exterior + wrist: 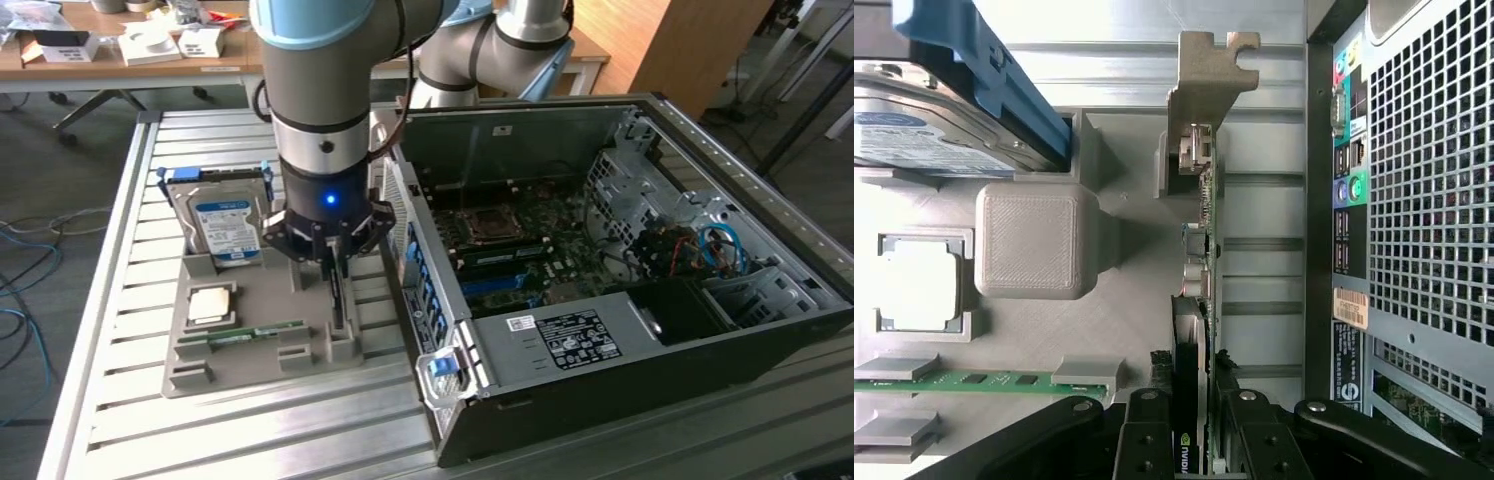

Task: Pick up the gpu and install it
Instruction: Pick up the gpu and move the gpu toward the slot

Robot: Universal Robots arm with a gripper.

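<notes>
- The gripper (334, 290) (1192, 452) is down over the tray (287, 300). Its fingers (1144, 440) pinch the gpu (1200, 270), one on each face.
- The gpu stands on edge in the tray, its bracket (1201, 85) at the end far from the fingers.
- Close on one side of the fingers is the case (601, 335) (1424, 200), its port wall and grille facing them.
- On the other side, a grey post (1037, 240), then the hard drive (224, 225) (924, 140), chip (214, 303) and memory stick (247, 332) (964, 380).

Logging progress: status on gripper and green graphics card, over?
Gripper shut on flat green gpu card, silver bracket. Card upright in grey plastic tray. Open black computer case alongside.
</notes>
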